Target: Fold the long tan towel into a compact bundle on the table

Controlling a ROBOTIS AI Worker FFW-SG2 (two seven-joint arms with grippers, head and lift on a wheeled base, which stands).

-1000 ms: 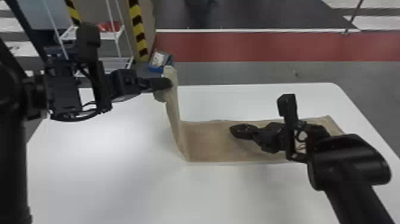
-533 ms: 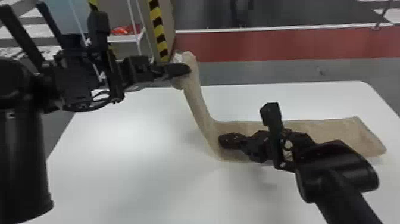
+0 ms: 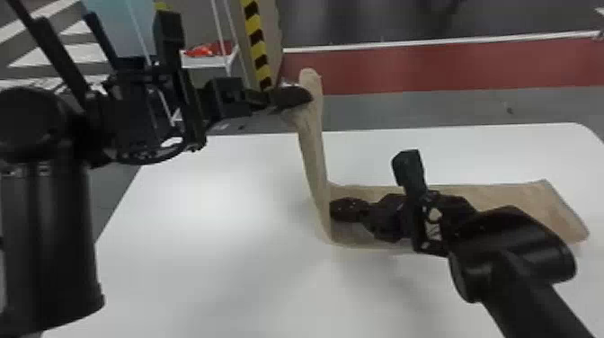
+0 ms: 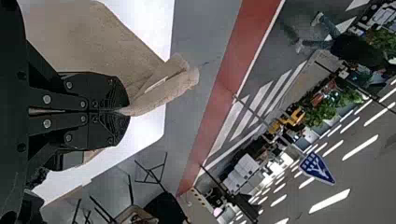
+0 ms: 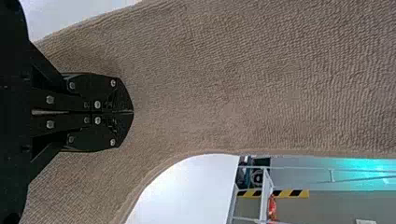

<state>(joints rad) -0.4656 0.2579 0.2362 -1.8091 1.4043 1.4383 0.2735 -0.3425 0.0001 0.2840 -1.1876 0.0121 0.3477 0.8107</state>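
In the head view my left gripper (image 3: pixel 310 95) is high over the table's far side, shut on the raised end of the tan towel (image 3: pixel 314 148). The towel drops from there to the table, bends, and lies flat toward the right. At that bend my right gripper (image 3: pixel 332 210) rests low over the flat part, its fingers together. The left wrist view has the left gripper (image 4: pixel 127 111) pinching the towel (image 4: pixel 93 37), whose end sticks out past the fingertips. In the right wrist view the shut right gripper (image 5: pixel 132 112) is against the towel (image 5: pixel 261 84), which rises beyond it.
The white table (image 3: pixel 202 269) extends to the left and in front of the towel. Behind its far edge are a grey floor, a red strip (image 3: pixel 427 67) and a white shelf rack (image 3: pixel 206 60) with red items. A striped post (image 3: pixel 257 45) stands near the left gripper.
The head view has shifted. The right gripper has moved left along the towel to the bend, and the raised part now stands steeply beside it. The left gripper still holds the towel's end.
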